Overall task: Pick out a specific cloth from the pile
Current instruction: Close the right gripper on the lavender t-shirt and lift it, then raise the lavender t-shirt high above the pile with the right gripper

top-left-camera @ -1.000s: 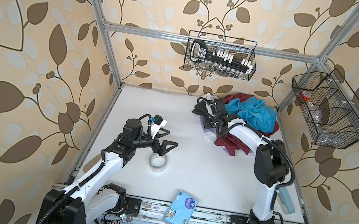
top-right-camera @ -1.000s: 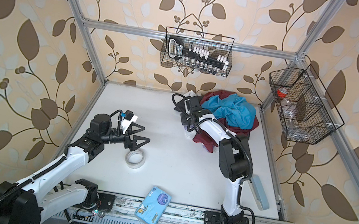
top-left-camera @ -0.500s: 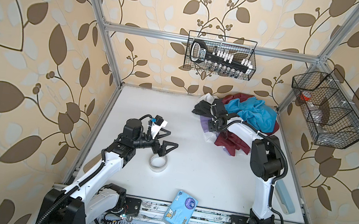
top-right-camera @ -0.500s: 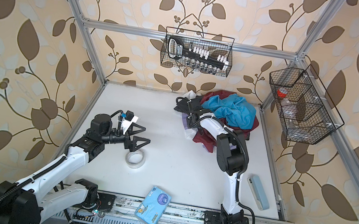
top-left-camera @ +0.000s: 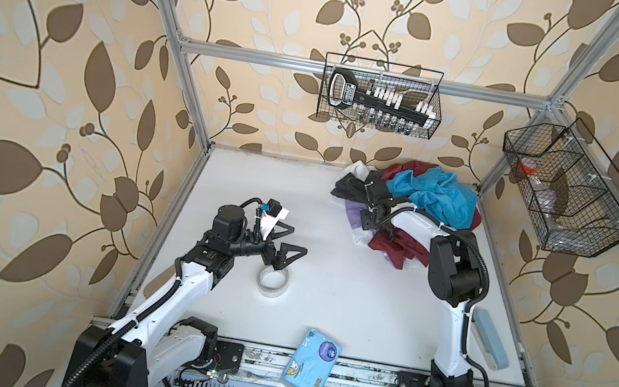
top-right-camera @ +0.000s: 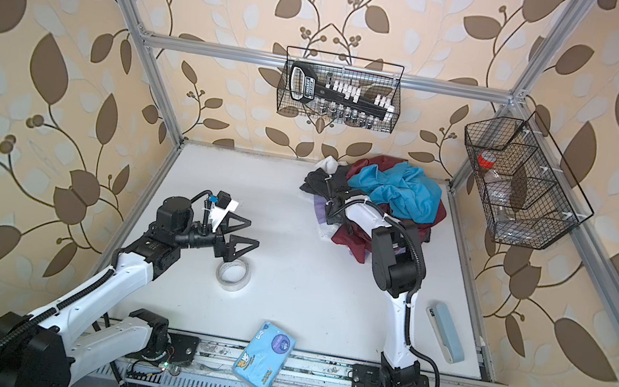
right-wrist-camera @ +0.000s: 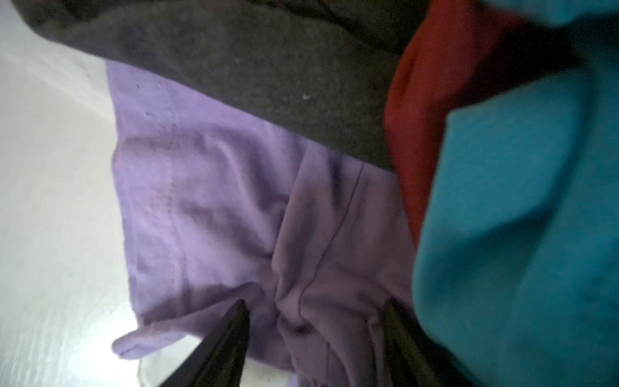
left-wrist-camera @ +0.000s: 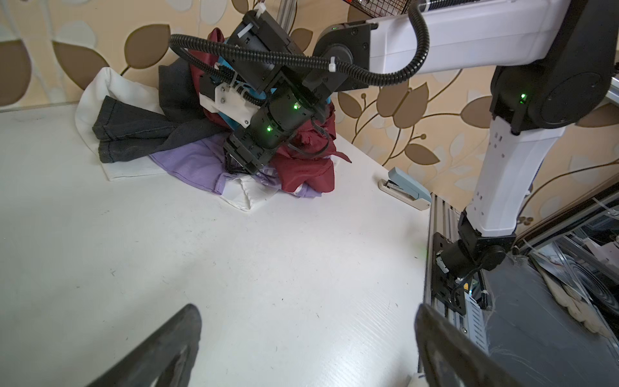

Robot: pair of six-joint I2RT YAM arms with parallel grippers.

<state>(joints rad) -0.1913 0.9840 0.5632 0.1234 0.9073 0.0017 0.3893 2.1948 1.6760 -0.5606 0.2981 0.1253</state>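
- The cloth (right-wrist-camera: 207,201) is seen at the near-left foot of the pile (top-left-camera: 438,194), at the far right of the table (top-left-camera: 344,305). It is partly covered by a dark grey garment (right-wrist-camera: 268,67).
- The right gripper (right-wrist-camera: 315,305) is placed on the cloth. Its jaws are held partly apart astride a bunched lavender fold, and whether that fold is pinched cannot be told.
- The left gripper (top-left-camera: 297,239) is held just above a tape roll (top-left-camera: 273,281) at the left, with its jaws spread wide.
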